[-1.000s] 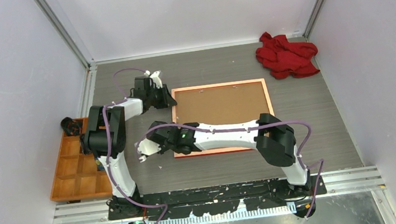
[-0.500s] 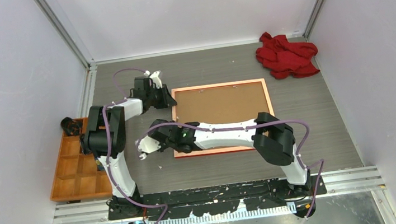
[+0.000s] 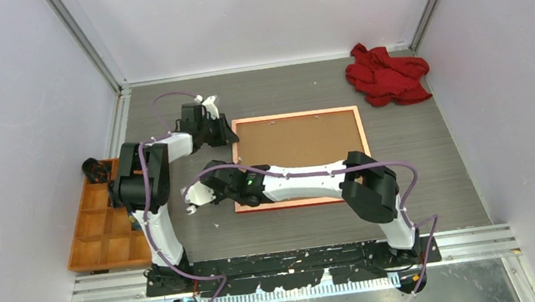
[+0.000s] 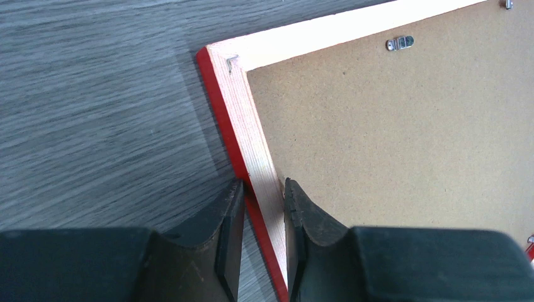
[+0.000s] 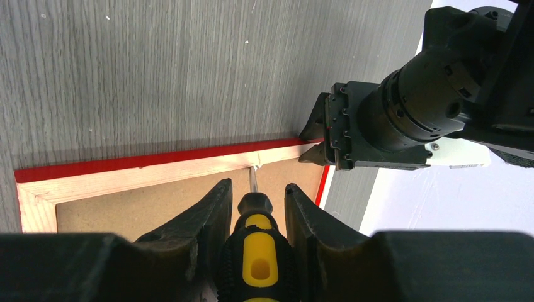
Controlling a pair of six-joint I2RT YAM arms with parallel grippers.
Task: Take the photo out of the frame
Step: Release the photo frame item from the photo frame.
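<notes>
The left gripper (image 4: 263,187) pinches the frame (image 4: 252,141) by its 9 o'clock rail. The right gripper (image 5: 255,189), clamped on a screwdriver (image 5: 255,255), aims the tip at that rail's inner seam.

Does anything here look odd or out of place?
Nothing is spilled or broken. The frame lies face down, its backing board up, and a red cloth sits crumpled alone in the far right corner.
</notes>
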